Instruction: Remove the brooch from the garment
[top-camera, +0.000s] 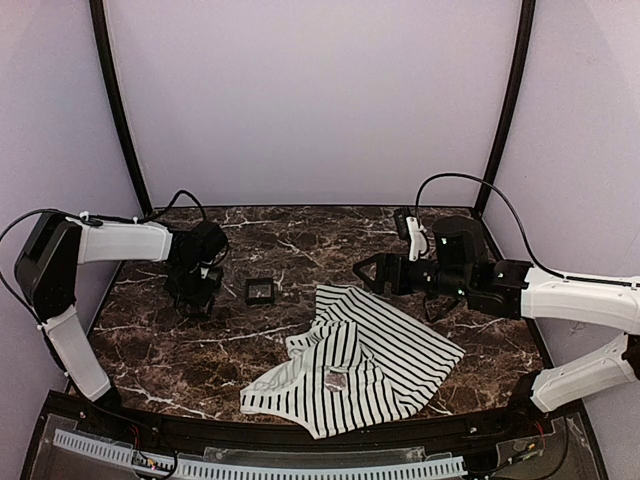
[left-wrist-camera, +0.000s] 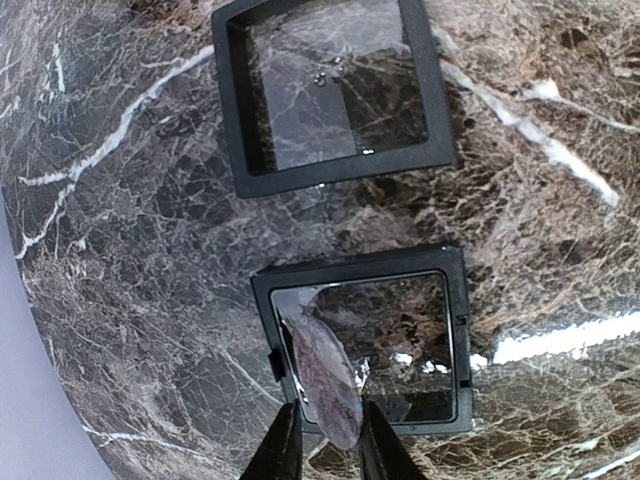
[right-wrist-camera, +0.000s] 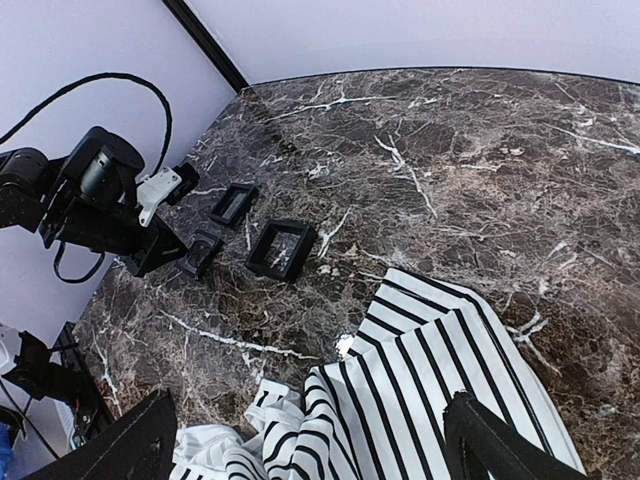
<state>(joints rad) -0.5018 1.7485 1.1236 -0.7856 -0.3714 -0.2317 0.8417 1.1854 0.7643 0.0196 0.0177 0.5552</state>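
Note:
The striped white garment (top-camera: 365, 360) lies crumpled on the marble table at front centre; it also shows in the right wrist view (right-wrist-camera: 450, 390). In the left wrist view my left gripper (left-wrist-camera: 330, 418) is open around an oval, mottled purple brooch (left-wrist-camera: 325, 375), lying over the left inner part of a small open black box (left-wrist-camera: 455, 340). In the top view the left gripper (top-camera: 197, 298) points down at the table's left, well away from the garment. My right gripper (top-camera: 362, 271) is open and empty, hovering above the garment's far edge, jaws wide apart (right-wrist-camera: 310, 405).
A second black box (left-wrist-camera: 335, 175) lies just beyond the first. The top view shows one box (top-camera: 260, 291) right of the left gripper; the right wrist view shows three boxes (right-wrist-camera: 283, 248) together. A small greyish patch (top-camera: 337, 380) sits on the garment. Black frame posts stand at the back corners.

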